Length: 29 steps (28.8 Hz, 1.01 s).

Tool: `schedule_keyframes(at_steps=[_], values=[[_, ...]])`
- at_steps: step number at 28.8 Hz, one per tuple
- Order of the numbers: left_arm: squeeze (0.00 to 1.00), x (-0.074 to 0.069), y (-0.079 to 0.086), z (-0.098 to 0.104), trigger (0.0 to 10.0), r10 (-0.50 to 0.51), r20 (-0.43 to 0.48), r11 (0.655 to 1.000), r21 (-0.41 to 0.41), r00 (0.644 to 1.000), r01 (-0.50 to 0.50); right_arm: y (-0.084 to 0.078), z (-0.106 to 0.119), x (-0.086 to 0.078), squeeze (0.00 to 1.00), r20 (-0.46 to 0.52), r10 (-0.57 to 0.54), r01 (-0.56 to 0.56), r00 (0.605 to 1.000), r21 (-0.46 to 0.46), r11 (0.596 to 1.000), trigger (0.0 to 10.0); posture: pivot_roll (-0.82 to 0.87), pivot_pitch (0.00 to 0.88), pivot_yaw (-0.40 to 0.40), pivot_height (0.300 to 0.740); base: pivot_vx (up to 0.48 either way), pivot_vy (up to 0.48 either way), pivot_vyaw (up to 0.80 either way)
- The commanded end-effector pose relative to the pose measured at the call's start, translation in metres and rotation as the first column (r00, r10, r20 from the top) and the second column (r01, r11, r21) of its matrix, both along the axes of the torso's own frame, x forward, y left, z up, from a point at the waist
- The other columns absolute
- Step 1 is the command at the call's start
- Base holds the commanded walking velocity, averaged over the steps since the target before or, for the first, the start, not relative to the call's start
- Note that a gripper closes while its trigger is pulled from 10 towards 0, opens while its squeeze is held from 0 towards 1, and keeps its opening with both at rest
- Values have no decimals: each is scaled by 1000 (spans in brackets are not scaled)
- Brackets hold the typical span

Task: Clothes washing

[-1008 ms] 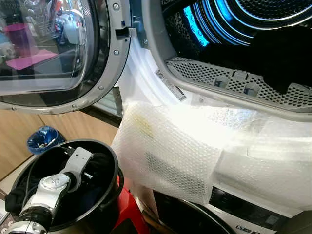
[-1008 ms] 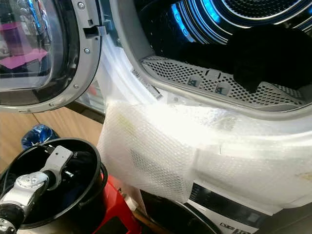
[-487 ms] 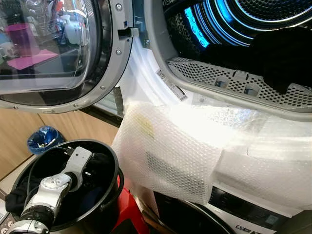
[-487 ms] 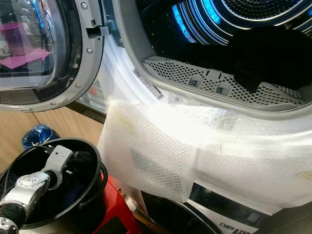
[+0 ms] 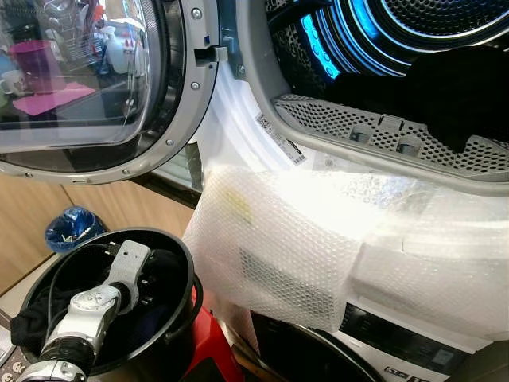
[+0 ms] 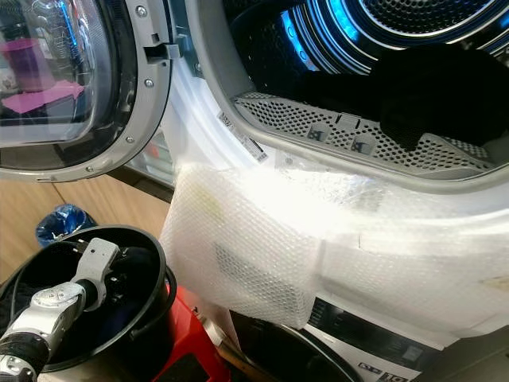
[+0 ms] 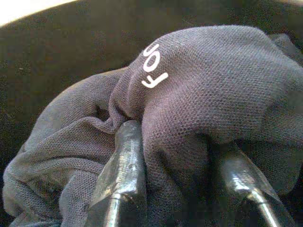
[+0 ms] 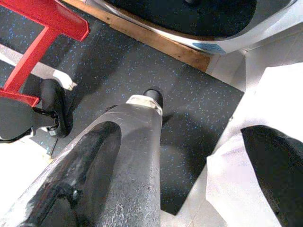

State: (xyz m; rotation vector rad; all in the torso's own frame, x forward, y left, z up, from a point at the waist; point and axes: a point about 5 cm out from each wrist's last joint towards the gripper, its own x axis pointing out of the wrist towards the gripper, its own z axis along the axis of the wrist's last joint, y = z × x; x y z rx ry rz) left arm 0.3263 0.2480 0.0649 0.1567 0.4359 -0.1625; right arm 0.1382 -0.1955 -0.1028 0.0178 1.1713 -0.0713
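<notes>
My left arm (image 5: 119, 274) reaches down into a black bucket (image 5: 188, 267) at the lower left. In the left wrist view, my left gripper (image 7: 175, 146) is open around a dark mesh garment (image 7: 213, 75) with white letters; the fabric bulges between the two black fingers (image 7: 123, 165). The upper machine's drum (image 5: 382, 32) stands open and lit blue, with dark clothes (image 5: 461, 87) lying inside at the right. Its round glass door (image 5: 79, 79) is swung open to the left. My right gripper (image 8: 144, 106) hangs shut over the dark floor mat (image 8: 189, 94).
Bubble wrap (image 5: 302, 239) drapes over the machine front below the opening. A red stand (image 5: 211, 350) holds the bucket. A blue bag (image 5: 71, 225) is in front of the wooden cabinet at left. A lower machine's door (image 5: 318, 358) is beneath. A red frame (image 8: 52, 19) is near the right arm.
My left arm has turned a little in the bucket. The whole picture has shifted slightly with the camera.
</notes>
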Motion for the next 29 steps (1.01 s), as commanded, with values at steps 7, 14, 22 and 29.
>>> schedule_keyframes(at_steps=[7,14,22,29], values=[[0,5,3,29,0,83,232,994,-89,969,-64,5,-5,-12,0,-36,2,-2,999,12,1000,10000,-11,81,29,740,0,0,0],[0,-20,-6,52,0,-5,371,979,-189,929,81,8,-2,-3,0,1,38,-38,999,10,999,10000,14,83,42,740,0,0,0],[0,-92,-23,97,0,-435,321,850,-163,841,502,10,4,11,0,64,139,-141,988,30,990,10000,64,80,37,740,0,0,0],[0,-103,-22,143,0,-589,301,763,-99,750,639,10,10,27,0,109,159,-164,981,39,986,10000,74,60,44,740,0,0,0]])
